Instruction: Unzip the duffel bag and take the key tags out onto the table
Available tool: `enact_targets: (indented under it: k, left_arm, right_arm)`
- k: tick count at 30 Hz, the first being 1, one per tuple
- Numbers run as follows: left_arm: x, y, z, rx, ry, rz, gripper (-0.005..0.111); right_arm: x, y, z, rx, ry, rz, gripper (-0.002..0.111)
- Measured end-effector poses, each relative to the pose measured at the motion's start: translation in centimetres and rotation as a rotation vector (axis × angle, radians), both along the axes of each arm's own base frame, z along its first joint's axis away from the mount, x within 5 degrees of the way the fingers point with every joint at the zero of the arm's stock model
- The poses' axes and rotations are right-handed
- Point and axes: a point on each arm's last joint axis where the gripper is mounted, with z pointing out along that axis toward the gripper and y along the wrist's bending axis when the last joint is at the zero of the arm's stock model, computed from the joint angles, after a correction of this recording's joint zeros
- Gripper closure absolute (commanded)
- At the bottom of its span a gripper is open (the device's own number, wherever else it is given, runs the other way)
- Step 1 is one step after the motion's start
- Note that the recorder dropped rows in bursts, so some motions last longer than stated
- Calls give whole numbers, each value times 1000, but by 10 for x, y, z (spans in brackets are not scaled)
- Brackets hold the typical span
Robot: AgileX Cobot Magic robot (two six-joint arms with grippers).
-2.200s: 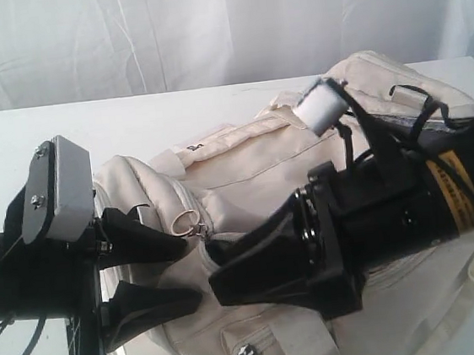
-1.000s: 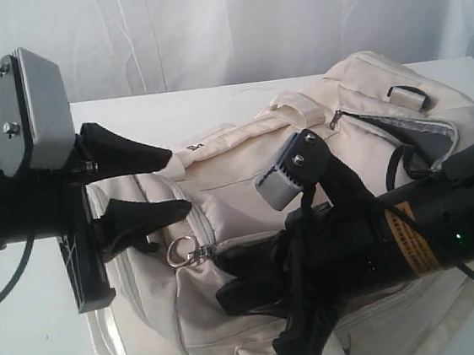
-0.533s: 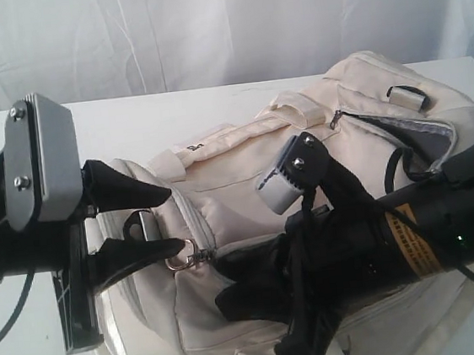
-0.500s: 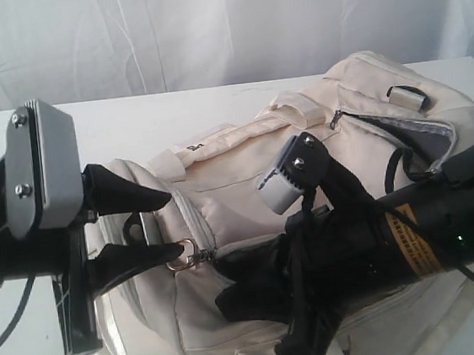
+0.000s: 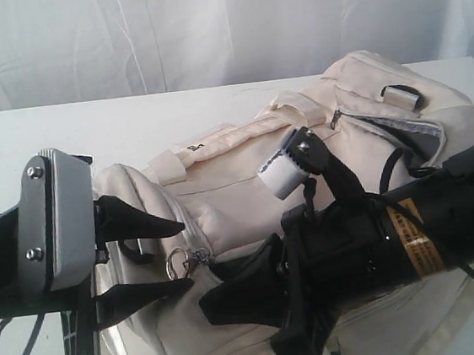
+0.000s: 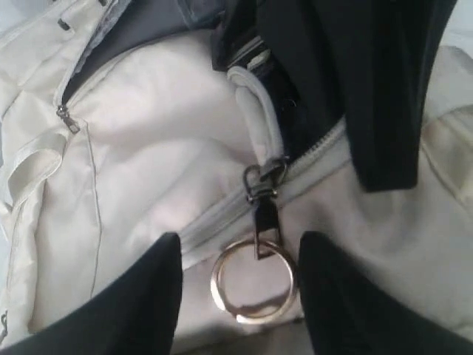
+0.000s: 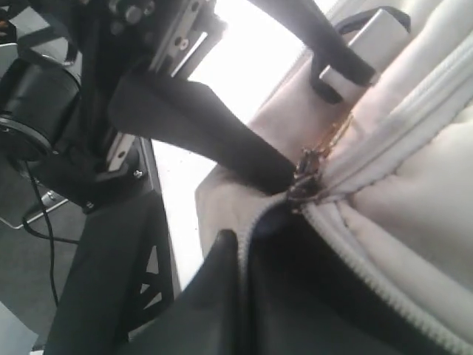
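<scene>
Bag: the duffel bag [image 5: 245, 176] lies on its side on the white table [image 5: 130, 125], and I reach over its near end with both arms.
Left gripper: my left gripper [image 5: 186, 255] stands wide apart and holds nothing.
Ring pull: the metal ring pull [image 6: 216, 283] hangs off the slider, between my left fingers [image 6: 140, 296] (close to one of them, though I can't tell if it touches).
Zipper: the cream zipper [image 6: 214, 214] runs slantwise across the cream fabric, and the stretch next to the slider looks closed.
Right gripper: my right gripper [image 5: 209, 302] is pressed together, just past the slider from my left one. It seems pinched on a fold of bag fabric at the zipper's edge.
Pocket: at the far end of the bag an opening [image 5: 418, 129] gapes, showing grey lining.
</scene>
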Motion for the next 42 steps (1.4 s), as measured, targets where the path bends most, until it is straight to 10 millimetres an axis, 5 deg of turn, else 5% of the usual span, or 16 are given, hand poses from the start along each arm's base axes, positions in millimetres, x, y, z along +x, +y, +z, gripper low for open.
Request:
enact_targets:
  k: [10,18,26,42]
  left_arm:
    - [-5,-7,0,11,-31,-16,73]
    - [-5,-7,1,11,-38,-18,76]
    - [-5,-7,1,13,-39,-14,103]
    - [-2,-5,-1,45,-61,20,103]
  right_arm:
    - [-1,1,2,28,33,2,108]
    - [-1,2,2,38,41,1,108]
    - [-1,2,2,39,43,-1,108]
    - [-1,-1,-3,-35,25,8,108]
